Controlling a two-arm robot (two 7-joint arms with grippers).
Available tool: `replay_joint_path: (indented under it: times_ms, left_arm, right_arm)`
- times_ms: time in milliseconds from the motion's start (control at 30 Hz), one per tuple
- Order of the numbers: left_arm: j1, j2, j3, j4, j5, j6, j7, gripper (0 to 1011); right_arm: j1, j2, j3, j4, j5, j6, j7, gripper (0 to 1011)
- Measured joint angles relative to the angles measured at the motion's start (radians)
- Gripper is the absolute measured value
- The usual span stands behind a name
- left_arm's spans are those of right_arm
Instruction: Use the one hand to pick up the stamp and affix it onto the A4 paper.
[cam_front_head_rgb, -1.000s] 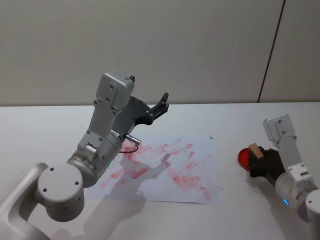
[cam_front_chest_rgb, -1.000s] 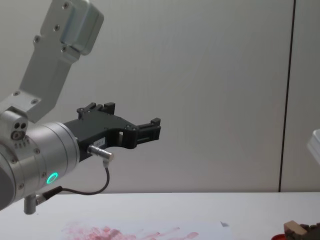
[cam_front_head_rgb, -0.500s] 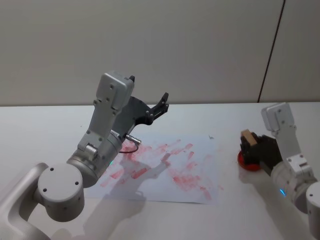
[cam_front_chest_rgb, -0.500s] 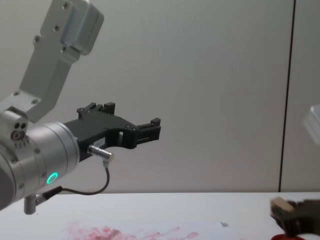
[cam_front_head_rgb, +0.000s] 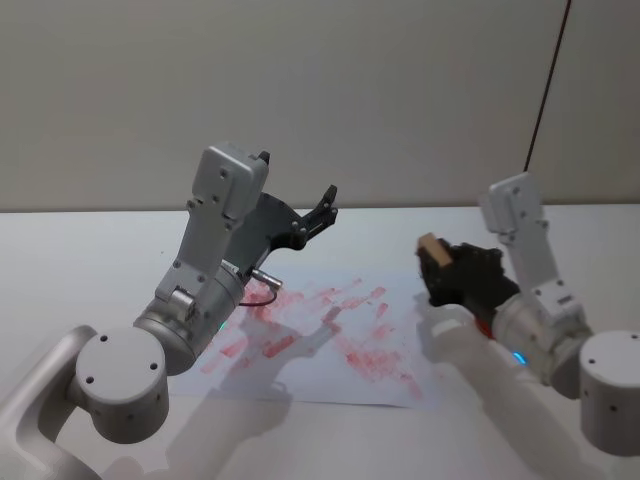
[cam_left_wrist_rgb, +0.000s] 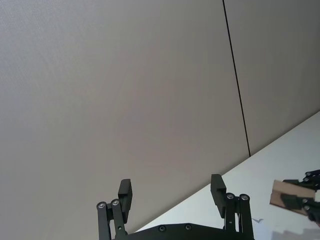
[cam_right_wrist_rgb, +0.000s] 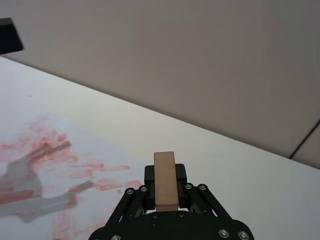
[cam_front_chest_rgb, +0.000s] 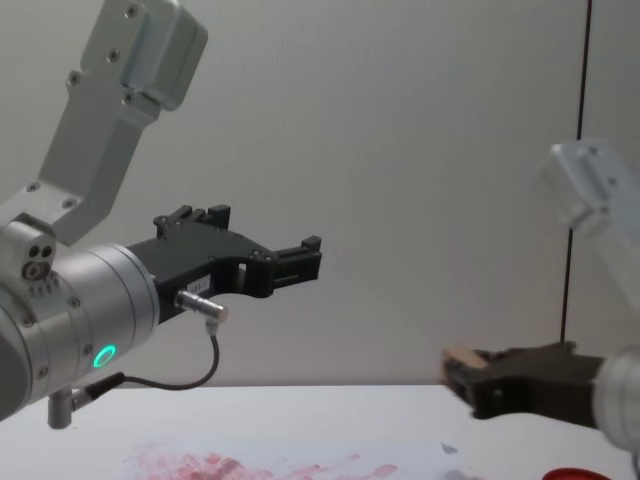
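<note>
Right now my right pincer (cam_front_head_rgb: 436, 264) is clamped on the stamp (cam_front_head_rgb: 430, 246). The pale wooden block sits between the two black jaws and sticks out past their tips. In the right wrist view it stands on end, squarely in the middle of the grip. From the chest view the stamp is in the air, clear of the table (cam_front_head_rgb: 80, 260), with the jaws reaching in from the right. From the head view it hangs by the right edge of the A4 paper (cam_front_head_rgb: 400, 300), near that sheet's far right corner, and its shadow falls across that edge. I cannot tell whether it is quite over the sheet or just beside it.

A second ago that pincer was low near the table's right edge, holding the stamp on the red pad (cam_front_chest_rgb: 572, 474). Half a second ago the block was just above the pad. Now it has travelled left and higher, well apart from the pad, which shows as a sliver at the bottom of the chest view.

My left pincer (cam_left_wrist_rgb: 171, 187) has not moved. It is raised above the far left part of the paper with its jaws spread and gripping nothing. The paper lies flat on the table, smeared with blotchy red-pink marks.
</note>
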Motion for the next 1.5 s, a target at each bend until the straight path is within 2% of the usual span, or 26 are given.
replay_joint_path:
  times_ms: [300, 567, 833, 1067, 1300, 1500]
  left_arm:
    - [0.000, 0.000, 0.000, 0.000, 0.000, 0.000, 0.000, 1001]
    - [0.000, 0.000, 0.000, 0.000, 0.000, 0.000, 0.000, 1001]
    - [0.000, 0.000, 0.000, 0.000, 0.000, 0.000, 0.000, 1002]
    - [0.000, 0.000, 0.000, 0.000, 0.000, 0.000, 0.000, 1001]
    - [0.000, 0.000, 0.000, 0.000, 0.000, 0.000, 0.000, 1001]
    - [0.000, 0.000, 0.000, 0.000, 0.000, 0.000, 0.000, 1001]
  right_arm:
    - [0.042, -0.041, -0.029, 0.049, -0.012, 0.060, 0.065, 219]
    - [0.081, -0.079, -0.061, 0.134, -0.050, 0.132, 0.105, 219]
    - [0.102, -0.106, -0.080, 0.205, -0.066, 0.176, 0.098, 219]
    - [0.106, -0.117, -0.085, 0.230, -0.062, 0.194, 0.073, 219]
    - [0.106, -0.124, -0.087, 0.248, -0.049, 0.196, 0.054, 219]
    - [0.105, -0.127, -0.083, 0.246, -0.020, 0.184, 0.047, 219]
